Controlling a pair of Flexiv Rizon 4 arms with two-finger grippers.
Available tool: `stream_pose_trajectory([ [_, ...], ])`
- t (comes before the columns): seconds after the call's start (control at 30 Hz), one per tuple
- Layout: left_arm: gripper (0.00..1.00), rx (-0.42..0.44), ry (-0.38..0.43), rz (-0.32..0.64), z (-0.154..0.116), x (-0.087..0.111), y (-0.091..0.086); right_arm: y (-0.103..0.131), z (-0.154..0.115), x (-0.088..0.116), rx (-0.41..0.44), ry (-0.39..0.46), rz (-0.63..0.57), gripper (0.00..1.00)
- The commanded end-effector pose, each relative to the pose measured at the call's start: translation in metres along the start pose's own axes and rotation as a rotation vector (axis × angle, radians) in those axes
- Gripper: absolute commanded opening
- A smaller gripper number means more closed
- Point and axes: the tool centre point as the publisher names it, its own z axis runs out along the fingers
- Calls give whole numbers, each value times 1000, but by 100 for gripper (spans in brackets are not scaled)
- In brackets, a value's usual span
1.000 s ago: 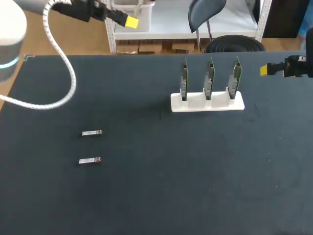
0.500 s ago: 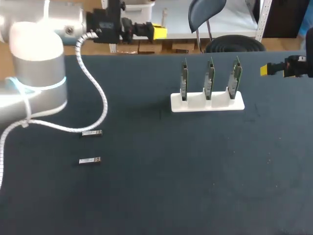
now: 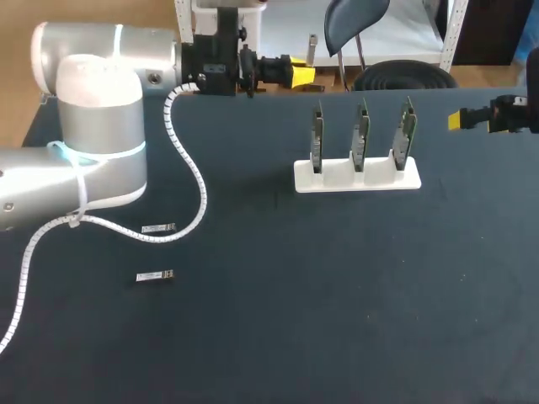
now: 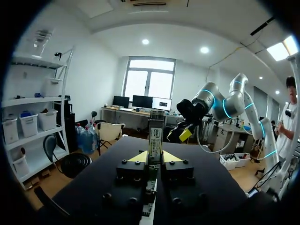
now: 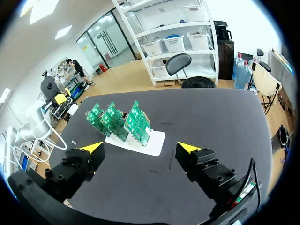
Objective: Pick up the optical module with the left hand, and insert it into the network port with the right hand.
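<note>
My left gripper [image 3: 301, 73] hangs over the table's far edge, left of the boards, and is shut on a small silver optical module [image 3: 312, 47] that sticks up from its yellow tips. In the left wrist view the module [image 4: 156, 135] stands upright between the fingers of that gripper [image 4: 155, 157]. A white stand [image 3: 357, 177] carries three upright green network boards [image 3: 360, 135]. My right gripper [image 3: 459, 120] is at the table's right edge, level with the boards; in its own view it [image 5: 141, 148] is open and empty, with the boards [image 5: 119, 122] ahead of it.
Two more silver modules lie on the dark table at the left, one [image 3: 158, 228] behind the other [image 3: 155, 275]. The left arm's white cable [image 3: 194, 181] loops down past the farther of these. The black tabletop [image 3: 337, 295] stretches in front of the stand.
My left arm has swung to the right along the table's far edge, carrying the module toward the boards. The right arm has not moved.
</note>
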Motion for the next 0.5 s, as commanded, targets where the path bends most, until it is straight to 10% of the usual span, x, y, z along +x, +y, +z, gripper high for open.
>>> stream_pose_trajectory([
  [0.03, 0, 17, 8, 1, 11, 6, 13, 2, -2, 1, 10, 0, 1, 100],
  [0.5, 0, 10, 26, -12, 17, 19, 18, 2, -2, 1, 10, 0, 1, 100],
])
